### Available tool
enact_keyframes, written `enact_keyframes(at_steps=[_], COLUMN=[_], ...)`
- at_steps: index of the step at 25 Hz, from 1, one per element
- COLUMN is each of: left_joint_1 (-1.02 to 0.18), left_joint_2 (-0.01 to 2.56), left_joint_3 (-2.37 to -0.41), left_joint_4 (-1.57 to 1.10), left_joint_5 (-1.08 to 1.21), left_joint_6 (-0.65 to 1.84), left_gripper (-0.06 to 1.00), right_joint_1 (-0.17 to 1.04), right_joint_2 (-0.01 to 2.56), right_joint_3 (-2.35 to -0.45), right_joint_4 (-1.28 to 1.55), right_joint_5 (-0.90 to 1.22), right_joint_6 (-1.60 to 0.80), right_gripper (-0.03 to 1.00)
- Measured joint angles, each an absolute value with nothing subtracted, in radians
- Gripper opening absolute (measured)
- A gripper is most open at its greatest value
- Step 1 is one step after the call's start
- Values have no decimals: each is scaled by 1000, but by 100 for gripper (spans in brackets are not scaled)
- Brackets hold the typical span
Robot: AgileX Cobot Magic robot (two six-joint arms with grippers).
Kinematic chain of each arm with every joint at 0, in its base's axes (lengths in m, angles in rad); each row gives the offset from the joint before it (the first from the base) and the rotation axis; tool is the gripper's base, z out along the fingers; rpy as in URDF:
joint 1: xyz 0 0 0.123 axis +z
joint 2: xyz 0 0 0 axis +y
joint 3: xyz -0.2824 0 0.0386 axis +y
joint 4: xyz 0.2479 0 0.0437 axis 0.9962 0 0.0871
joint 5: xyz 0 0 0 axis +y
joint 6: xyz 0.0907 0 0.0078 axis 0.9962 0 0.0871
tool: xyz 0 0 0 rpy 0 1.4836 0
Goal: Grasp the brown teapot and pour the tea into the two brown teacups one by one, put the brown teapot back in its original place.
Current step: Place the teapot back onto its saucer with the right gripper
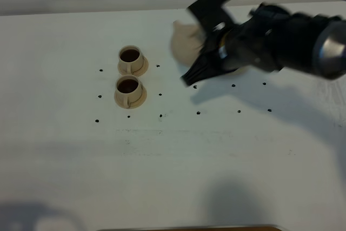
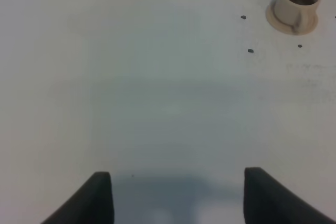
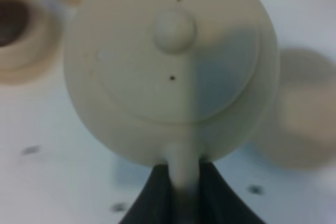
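Note:
The brown teapot [image 1: 185,41] is off the table to the right of the cups and looks blurred. My right gripper [image 1: 208,44] is shut on its loop handle, and the right wrist view looks down on the teapot lid [image 3: 173,30] with the fingers [image 3: 155,198] clamped on the handle. The two brown teacups [image 1: 130,58] [image 1: 128,88] stand one behind the other on their small saucers, both holding dark tea. A flat round saucer [image 3: 302,124] lies on the table beside and below the teapot. My left gripper [image 2: 178,198] is open over bare table, with the nearer cup [image 2: 298,4] well away from it.
Small black dots [image 1: 160,94] mark the white table around the cups and under the right arm. The rim of a brown object shows at the bottom of the exterior view. A grey wall lies behind the table's far edge.

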State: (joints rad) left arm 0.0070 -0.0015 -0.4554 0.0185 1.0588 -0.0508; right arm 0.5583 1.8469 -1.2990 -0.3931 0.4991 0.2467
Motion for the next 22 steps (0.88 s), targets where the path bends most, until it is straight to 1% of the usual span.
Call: enact_keyframes(at_steps=[4,8,22], left_joint_1=[7,7,7], left_joint_2=[-2,-2,-2], left_joint_3=[-455,-455,-455], left_joint_4=[18,18,18], left_joint_5=[1059,1059,1060], left_joint_6=[-51,-51,-51], left_gripper=[60,60,60], right_joint_1=[480,434,394], right_joint_2=[1847,1853,1981], right_joint_3=[-1301,-1301,-1309], right_joint_4=[-372,-350,-315], right_joint_5=[499,485,411], right_joint_6=[247,247,247], right_gripper=[9,9,9])
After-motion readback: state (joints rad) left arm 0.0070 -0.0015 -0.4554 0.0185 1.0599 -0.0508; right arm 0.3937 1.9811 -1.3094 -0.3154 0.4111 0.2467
